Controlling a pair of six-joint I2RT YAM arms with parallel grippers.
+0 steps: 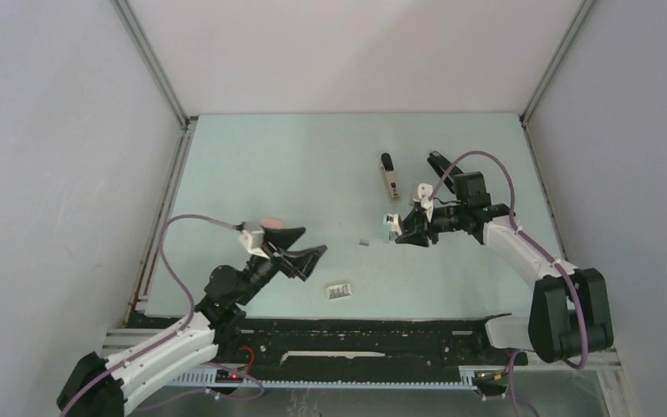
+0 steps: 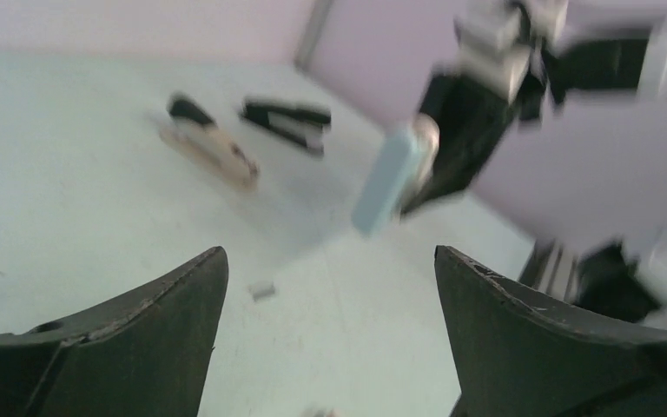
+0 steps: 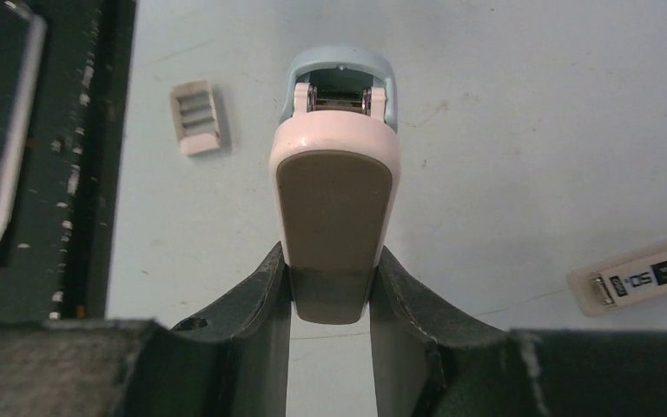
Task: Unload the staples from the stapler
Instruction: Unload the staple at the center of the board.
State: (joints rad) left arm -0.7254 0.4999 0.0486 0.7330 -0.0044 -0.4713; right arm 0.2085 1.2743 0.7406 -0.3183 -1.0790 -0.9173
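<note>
My right gripper [image 1: 402,228] [image 3: 330,261] is shut on the nose end of a white and light-blue stapler [image 1: 392,223] [image 3: 337,174] [image 2: 388,181], held above the table with its hinge end pointing away from the wrist. A tiny grey bit of staples [image 1: 363,243] [image 2: 262,291] lies on the table between the two arms. Left of it, my left gripper [image 1: 308,245] [image 2: 330,252] hangs open and empty, pointing toward the held stapler. The left wrist view is blurred.
A beige stapler [image 1: 389,178] [image 2: 213,148] [image 3: 638,282] and a black stapler [image 1: 439,165] [image 2: 288,122] lie further back. A small whitish ribbed piece [image 1: 339,291] [image 3: 198,117] lies near the front rail [image 1: 356,334]. A pink block [image 1: 269,221] shows behind the left wrist.
</note>
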